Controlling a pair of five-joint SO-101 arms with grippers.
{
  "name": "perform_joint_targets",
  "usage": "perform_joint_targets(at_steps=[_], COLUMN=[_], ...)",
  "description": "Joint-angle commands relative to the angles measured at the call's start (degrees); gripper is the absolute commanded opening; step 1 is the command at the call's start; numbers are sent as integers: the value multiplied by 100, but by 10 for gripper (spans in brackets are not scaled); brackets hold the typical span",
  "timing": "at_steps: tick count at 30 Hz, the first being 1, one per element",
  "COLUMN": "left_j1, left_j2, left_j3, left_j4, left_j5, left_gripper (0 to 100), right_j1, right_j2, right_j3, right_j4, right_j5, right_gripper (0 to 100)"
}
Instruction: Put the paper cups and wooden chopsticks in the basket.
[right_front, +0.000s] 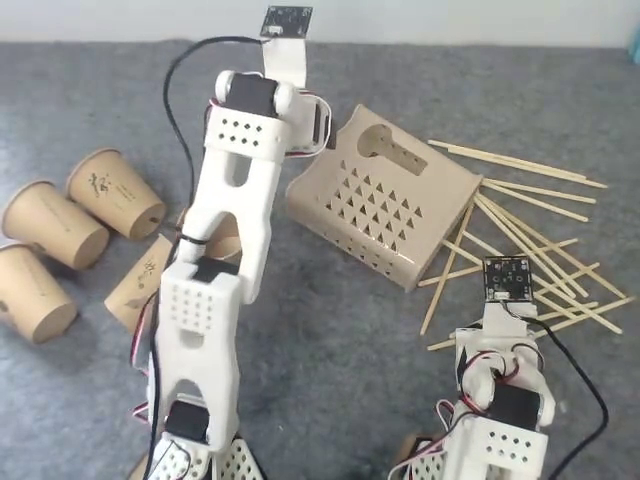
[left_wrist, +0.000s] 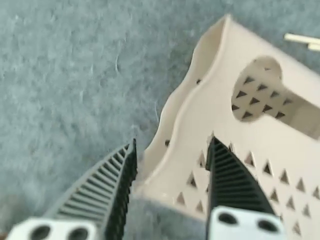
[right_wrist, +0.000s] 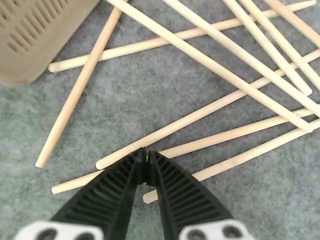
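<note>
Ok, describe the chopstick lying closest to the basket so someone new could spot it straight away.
Find the tan perforated basket in the middle of the grey carpet; loose wooden chopsticks are scattered to its right. The chopstick starts beside the basket's right corner and runs toward the front. It lies steeply, crossing neighbours that fan out sideways.

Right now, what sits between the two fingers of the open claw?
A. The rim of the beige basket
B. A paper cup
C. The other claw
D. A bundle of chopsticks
A. In the left wrist view the left gripper is open with a finger on either side of the basket rim, while the paper cups and chopsticks lie on the carpet on opposite sides of the basket.
</note>
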Motion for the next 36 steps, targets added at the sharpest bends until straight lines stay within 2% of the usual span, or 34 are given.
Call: perform_joint_targets(at_steps=[1, 5, 19, 28, 36], left_j1=[18, 44, 325, 668, 686], left_j2=[-659, -501, 563, 651, 659], left_j3=[356, 752, 760, 752, 769], left_j4=[-387, -897, -2154, -2277, -2426], left_j5=[26, -193, -211, -211, -211], left_gripper=[217, 217, 220, 220, 220], right_j1=[40, 40, 40, 40, 40], right_j2=[22, 22, 22, 22, 22], right_j3=[-202, -202, -202, -202, -202], right_j4=[66, 66, 66, 66, 66], right_j5=[88, 88, 88, 88, 88], right_gripper=[7, 7, 7, 7, 7])
